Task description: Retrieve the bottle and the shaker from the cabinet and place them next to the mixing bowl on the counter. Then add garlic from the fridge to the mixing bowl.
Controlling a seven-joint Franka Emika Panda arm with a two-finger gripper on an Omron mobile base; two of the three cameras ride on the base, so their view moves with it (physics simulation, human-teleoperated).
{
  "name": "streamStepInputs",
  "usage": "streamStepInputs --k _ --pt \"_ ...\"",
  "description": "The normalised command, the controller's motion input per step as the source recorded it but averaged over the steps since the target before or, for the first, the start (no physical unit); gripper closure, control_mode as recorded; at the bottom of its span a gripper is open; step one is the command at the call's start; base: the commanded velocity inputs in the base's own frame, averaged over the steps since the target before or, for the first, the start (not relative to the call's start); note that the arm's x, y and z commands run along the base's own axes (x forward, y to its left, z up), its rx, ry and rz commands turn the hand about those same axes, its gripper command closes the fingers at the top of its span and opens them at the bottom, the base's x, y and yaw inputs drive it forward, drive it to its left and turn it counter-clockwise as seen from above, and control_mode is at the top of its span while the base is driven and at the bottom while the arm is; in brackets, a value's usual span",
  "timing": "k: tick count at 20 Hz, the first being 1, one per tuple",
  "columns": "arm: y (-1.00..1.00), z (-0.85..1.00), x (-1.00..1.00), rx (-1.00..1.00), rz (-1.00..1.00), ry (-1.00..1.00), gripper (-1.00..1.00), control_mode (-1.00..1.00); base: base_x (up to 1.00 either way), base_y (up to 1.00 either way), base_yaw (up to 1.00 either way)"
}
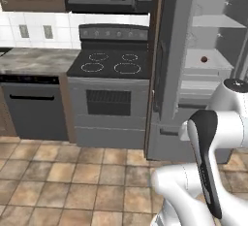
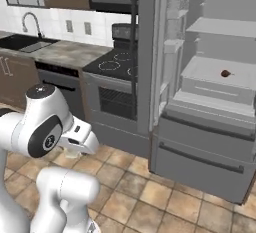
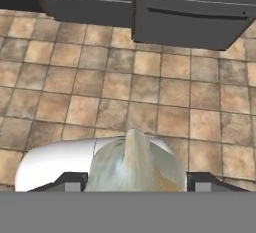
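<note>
Pale, papery garlic [image 3: 134,164] sits between the two dark fingertips [image 3: 70,181] of the pincer [image 3: 134,182], which is clenched on the bulb; in the hand view it hangs over the tan floor tiles [image 3: 125,87], in front of the fridge [image 2: 210,142]. The fridge stands wide open, its door [image 2: 167,52] swung towards the stove [image 1: 109,65], and a small dark round item [image 2: 225,73] rests on a shelf inside. So the step in hand looks like the last one: garlic out of the fridge, on its way to the mixing bowl. The marbled bench [image 1: 36,60] lies beyond the stove from the fridge; I cannot pick out the bowl, bottle or shaker on the stretch in sight. Next, I judge, the base must turn away from the fridge and drive along the bench until the bowl shows, keeping the bulb gripped and clear of the fridge door, then lower it over the bowl before letting go.
</note>
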Motion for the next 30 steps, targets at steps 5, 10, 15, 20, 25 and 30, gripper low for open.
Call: streamStepInputs --k 5,10,15,20,25,30 --pt "0.0 0.0 0.0 0.0 0.0 0.0 1.0 1.0 0.07 1.0 0.02" --pt "0.0 0.0 0.0 0.0 0.0 0.0 1.0 1.0 0.3 1.0 -0.18" --pt "0.0 0.0 0.0 0.0 0.0 0.0 1.0 1.0 0.53 1.0 -0.29" --pt "0.0 0.0 0.0 0.0 0.0 0.0 1.0 1.0 0.57 1.0 -0.31" --pt "0.0 0.0 0.0 0.0 0.0 0.0 1.0 1.0 0.59 1.0 -0.28" --pt "0.0 0.0 0.0 0.0 0.0 0.0 1.0 1.0 0.55 1.0 -0.2"
